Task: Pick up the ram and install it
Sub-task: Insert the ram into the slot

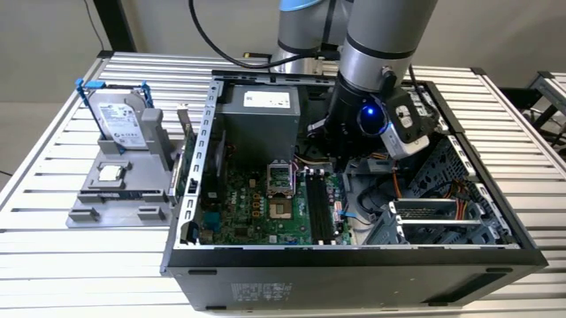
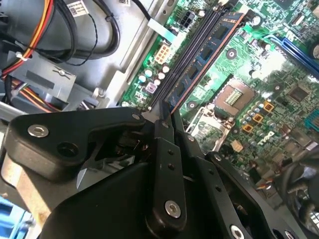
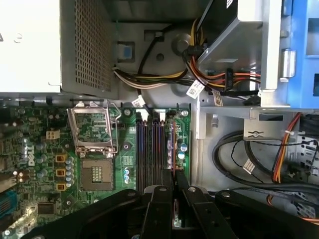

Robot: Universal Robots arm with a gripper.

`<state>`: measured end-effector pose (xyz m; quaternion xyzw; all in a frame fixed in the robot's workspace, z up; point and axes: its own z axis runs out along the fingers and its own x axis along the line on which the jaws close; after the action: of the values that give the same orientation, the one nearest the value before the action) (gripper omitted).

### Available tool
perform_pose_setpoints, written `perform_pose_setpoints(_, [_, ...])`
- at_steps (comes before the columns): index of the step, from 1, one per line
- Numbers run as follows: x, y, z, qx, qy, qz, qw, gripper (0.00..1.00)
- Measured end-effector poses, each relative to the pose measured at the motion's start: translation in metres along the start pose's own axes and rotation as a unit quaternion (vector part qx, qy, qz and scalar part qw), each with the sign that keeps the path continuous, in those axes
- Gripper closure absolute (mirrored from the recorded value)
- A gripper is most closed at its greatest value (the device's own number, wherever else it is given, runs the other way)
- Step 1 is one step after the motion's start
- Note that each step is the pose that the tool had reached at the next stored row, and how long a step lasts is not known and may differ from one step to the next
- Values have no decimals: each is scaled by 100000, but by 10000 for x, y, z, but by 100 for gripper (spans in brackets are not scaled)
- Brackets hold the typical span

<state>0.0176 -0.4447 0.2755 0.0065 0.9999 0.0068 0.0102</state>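
Green circuit board fills the floor of an open computer case [image 1: 372, 255] as a Universal Robots arm reaches into it from above. Its black gripper [image 2: 167, 115] is closed on the ram [image 2: 199, 62], a long thin memory stick with dark chips and a reddish edge, held near its middle with the stick running along the memory slots [image 3: 152, 149] of the motherboard [image 3: 55, 164]. In the second wrist view the stick lies directly over those slots, between the dark slot rails and the processor socket [image 2: 233, 94]; in the first wrist view its thin edge [image 3: 173, 152] lines up with the slot nearest the case's cable bay. Whether the stick is already pressed home or just resting above the slot cannot be told from these pictures.

As a judgement, the pick-up is done and the work stands at the install itself: the stick is carried, aligned and low over its slot, while the seating is not confirmed and the gripper has not let go.

Outside the case, on the exterior view's left, a grey parts stand [image 1: 119, 192] on the slatted table [image 1: 53, 265] holds a silver hard drive [image 1: 119, 119] in a blue frame and a small square processor chip [image 1: 110, 173], both well apart from the arm.
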Motion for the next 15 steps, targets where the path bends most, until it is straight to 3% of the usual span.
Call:
perform_pose_setpoints(9, [4,-5,164,26,-11,943,99996,100])
perform_pose_setpoints(15, [6,-43,272,31,-8,947,99996,100])
